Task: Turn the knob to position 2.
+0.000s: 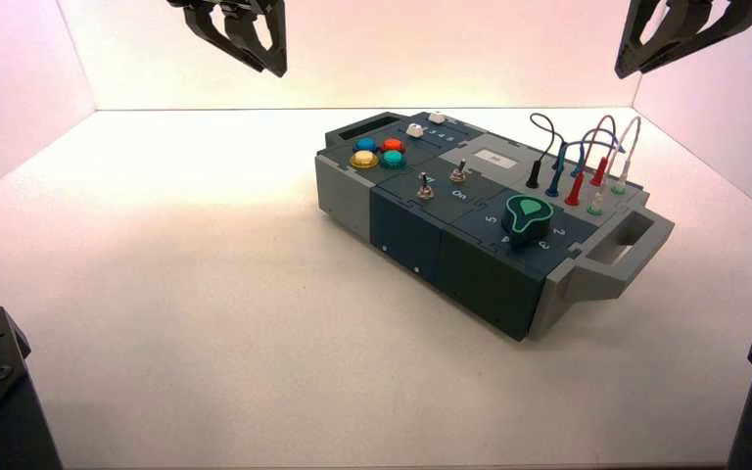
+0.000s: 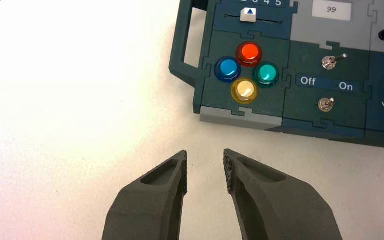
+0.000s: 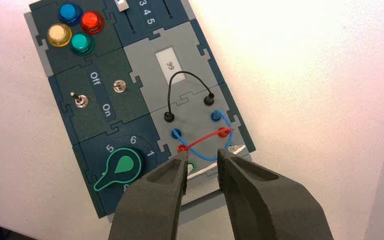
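The knob [image 1: 527, 217] is a dark green teardrop with a bright green outline, on the dark blue dial at the box's right end. In the right wrist view the knob [image 3: 122, 167] has its tip turned away from the white digits 6 and 1. Position 2 is hidden there behind a finger of my right gripper [image 3: 202, 160]. That gripper hangs open and empty high above the wire sockets, beside the knob and clear of it. My left gripper [image 2: 205, 162] is open too, raised over the table off the box's button end. Both grippers show at the high view's top edge.
The box [image 1: 406, 230] stands turned on the white table, with a grey handle [image 1: 636, 245] at its right end. It carries coloured push buttons [image 2: 247, 70], two metal toggle switches [image 2: 328, 62], a slider [image 2: 248, 14] and looped wires [image 3: 200, 142]. White walls surround the table.
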